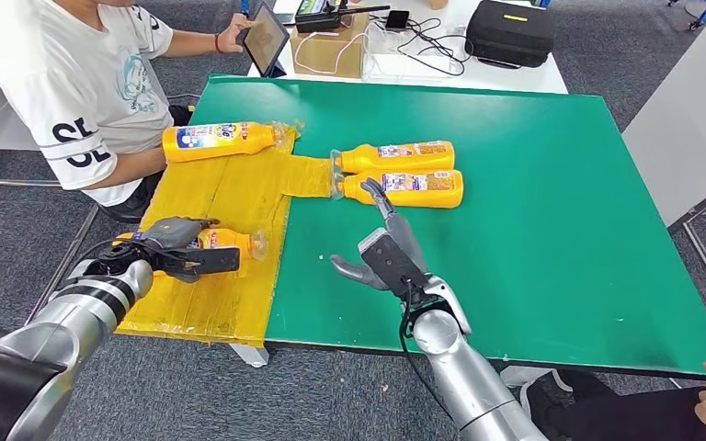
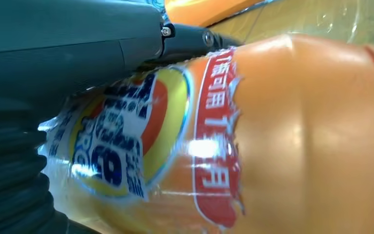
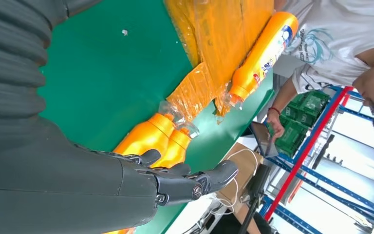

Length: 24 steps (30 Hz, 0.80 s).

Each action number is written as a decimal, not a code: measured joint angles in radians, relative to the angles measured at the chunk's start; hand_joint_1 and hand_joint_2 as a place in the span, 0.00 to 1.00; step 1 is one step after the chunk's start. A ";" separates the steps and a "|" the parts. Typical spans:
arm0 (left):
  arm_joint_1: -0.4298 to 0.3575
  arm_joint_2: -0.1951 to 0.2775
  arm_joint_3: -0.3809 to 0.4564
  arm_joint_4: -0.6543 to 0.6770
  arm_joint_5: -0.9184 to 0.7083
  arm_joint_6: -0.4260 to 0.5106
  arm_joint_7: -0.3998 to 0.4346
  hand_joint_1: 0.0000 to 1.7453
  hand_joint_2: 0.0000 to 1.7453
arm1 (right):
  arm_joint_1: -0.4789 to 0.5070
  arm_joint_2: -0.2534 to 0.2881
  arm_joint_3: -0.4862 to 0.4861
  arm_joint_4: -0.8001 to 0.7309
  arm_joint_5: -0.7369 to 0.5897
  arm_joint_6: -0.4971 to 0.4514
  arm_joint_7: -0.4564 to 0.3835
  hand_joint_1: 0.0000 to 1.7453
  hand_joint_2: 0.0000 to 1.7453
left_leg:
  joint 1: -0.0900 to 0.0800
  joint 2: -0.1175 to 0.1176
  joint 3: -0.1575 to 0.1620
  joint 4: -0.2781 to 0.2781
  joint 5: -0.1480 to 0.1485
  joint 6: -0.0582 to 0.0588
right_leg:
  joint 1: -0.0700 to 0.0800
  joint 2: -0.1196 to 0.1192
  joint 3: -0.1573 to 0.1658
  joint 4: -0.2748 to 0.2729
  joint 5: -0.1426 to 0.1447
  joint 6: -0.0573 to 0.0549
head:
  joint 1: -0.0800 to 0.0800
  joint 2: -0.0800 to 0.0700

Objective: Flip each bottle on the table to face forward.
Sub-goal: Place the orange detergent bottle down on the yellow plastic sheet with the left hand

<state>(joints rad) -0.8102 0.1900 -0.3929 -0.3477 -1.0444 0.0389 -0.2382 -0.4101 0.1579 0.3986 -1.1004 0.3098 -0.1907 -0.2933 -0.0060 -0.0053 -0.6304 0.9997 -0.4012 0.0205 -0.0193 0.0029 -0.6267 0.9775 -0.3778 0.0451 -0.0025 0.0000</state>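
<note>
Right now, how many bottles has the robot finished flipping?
I can't tell for sure. The left robot hand grips one bottle on the yellow sheet. Three lie untouched: two side by side near the open right robot hand, one by the person.

L hand point(image 1: 176, 250) grips bottle point(image 1: 225, 241) nr table's point(image 1: 552, 230) front-left corner. R hand point(image 1: 388, 253) open, just before two bottles point(image 1: 403, 172) mid-table. Fourth bottle point(image 1: 219, 141) at left edge.
</note>
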 joint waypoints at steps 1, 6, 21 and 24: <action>0.000 0.000 0.000 0.002 -0.001 0.000 0.004 0.00 1.00 | -0.001 0.000 0.002 0.002 0.002 0.000 0.003 0.00 1.00 | 0.000 0.000 0.000 0.000 0.000 0.000 | 0.000 0.000 0.000 0.000 0.000 0.000 | 0.000 0.000; 0.002 0.000 0.001 0.008 0.005 0.013 0.004 0.00 1.00 | -0.013 0.000 0.014 0.016 0.005 0.002 0.008 0.00 1.00 | 0.000 0.000 0.000 0.000 0.000 0.000 | 0.000 0.000 0.000 0.000 0.000 0.000 | 0.000 0.000; 0.069 0.000 0.118 0.000 0.143 0.187 -0.162 0.00 1.00 | -0.028 -0.007 0.016 0.040 0.002 0.002 0.018 0.00 1.00 | 0.000 -0.001 0.000 0.000 0.000 0.000 | 0.000 0.000 0.000 0.000 0.000 0.000 | 0.000 0.000; 0.095 -0.002 0.164 -0.019 0.216 0.214 -0.225 0.00 1.00 | -0.026 -0.011 0.016 0.040 0.004 -0.001 0.018 0.00 1.00 | 0.000 0.000 0.000 0.000 0.000 0.000 | 0.000 0.000 0.000 0.000 0.000 0.000 | 0.000 0.000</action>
<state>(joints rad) -0.7154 0.1875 -0.2292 -0.3666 -0.8287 0.2533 -0.4634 -0.4363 0.1472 0.4147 -1.0605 0.3137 -0.1915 -0.2751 -0.0060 -0.0054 -0.6304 0.9997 -0.4010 0.0204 -0.0193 0.0030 -0.6271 0.9774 -0.3779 0.0450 -0.0025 0.0000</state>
